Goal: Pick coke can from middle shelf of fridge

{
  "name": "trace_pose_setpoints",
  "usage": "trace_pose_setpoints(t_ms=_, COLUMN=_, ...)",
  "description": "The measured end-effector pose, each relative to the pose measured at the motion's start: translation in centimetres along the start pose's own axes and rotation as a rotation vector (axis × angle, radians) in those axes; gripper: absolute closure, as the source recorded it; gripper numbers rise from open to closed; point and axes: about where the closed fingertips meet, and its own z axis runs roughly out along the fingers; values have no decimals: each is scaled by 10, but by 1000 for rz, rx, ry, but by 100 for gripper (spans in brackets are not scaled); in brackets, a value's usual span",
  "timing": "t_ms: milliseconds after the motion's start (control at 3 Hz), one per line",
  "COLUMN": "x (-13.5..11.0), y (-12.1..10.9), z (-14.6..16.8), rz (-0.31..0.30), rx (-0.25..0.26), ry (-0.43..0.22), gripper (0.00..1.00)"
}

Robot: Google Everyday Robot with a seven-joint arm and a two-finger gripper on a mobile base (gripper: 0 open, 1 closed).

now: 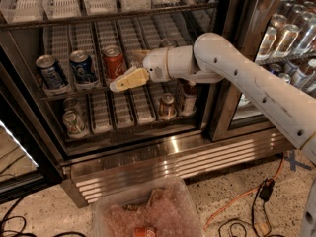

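Note:
The coke can (pixel 113 61), red with a silver top, stands on the middle shelf (pixel 74 92) of the fridge (pixel 148 158), third from the left. Two blue cans (pixel 51 73) (pixel 82 68) stand to its left. My gripper (pixel 123 71) is inside the fridge, right beside the coke can's right side. It is open: one tan finger (pixel 129 79) lies low in front of the can's right edge, and the other finger (pixel 139 55) shows behind it. The can is not held.
The bottom rack holds cans (pixel 73 122) (pixel 167 105) and a dark bottle (pixel 188 96). The top rack (pixel 98 18) carries white trays. Mostly cans fill the right compartment behind a black door post (pixel 232 68). A plastic bin (pixel 148 211) and cables (pixel 256 191) lie on the floor.

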Motion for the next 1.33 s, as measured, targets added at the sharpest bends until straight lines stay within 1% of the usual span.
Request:
trace_pose_setpoints(t_ms=333, x=1, y=-8, z=-1, rz=-11, rx=18, ry=-78, gripper=0)
trace_pose_setpoints(t_ms=667, x=1, y=-12, z=3, rz=-41, rx=14, ry=-103, gripper=0)
trace_pose_setpoints(t_ms=1000, x=-2, y=-12, z=14, rz=-78, rx=-5, ry=-90, gripper=0)
trace_pose_setpoints(t_ms=1333, x=-4, y=-10, z=28, rz=-102, rx=-29, ry=-78, gripper=0)
